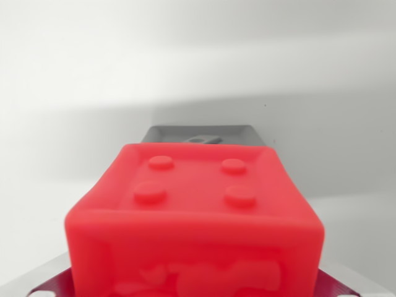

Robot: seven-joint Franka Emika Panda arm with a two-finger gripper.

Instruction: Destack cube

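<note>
A red cube [195, 216] is being shown at very close range, filling the lower centre of the wrist view and running off the bottom edge. Its upper face is being presented tilted toward the camera; four low round studs [195, 180] are being displayed on it in a two-by-two square, set inside a slightly raised rim. The front face is being seen only in part, and an embossed relief [210, 275] is being made out on it, too blurred for its figure to be read. The material is being rendered as smooth, glossy, plastic- or rubber-like, with softly rounded edges and corners.

Just behind the cube's far edge, a grey block [201, 135] is being shown, flat-topped and bevelled at its corners, with a small dark recess at its middle. At the bottom corners of the view, on both the wrist view's left and right, pale grey angled parts [43, 281] are being glimpsed, seemingly of the gripper fingers. The cube is being seated between these grey parts, so the gripper [197, 204] appears to be clamped on it, though the contact surfaces are being hidden by the cube itself.

Beyond, a plain white surface [93, 74] is being crossed by broad soft shadow bands. What the cube is resting on cannot be told.
</note>
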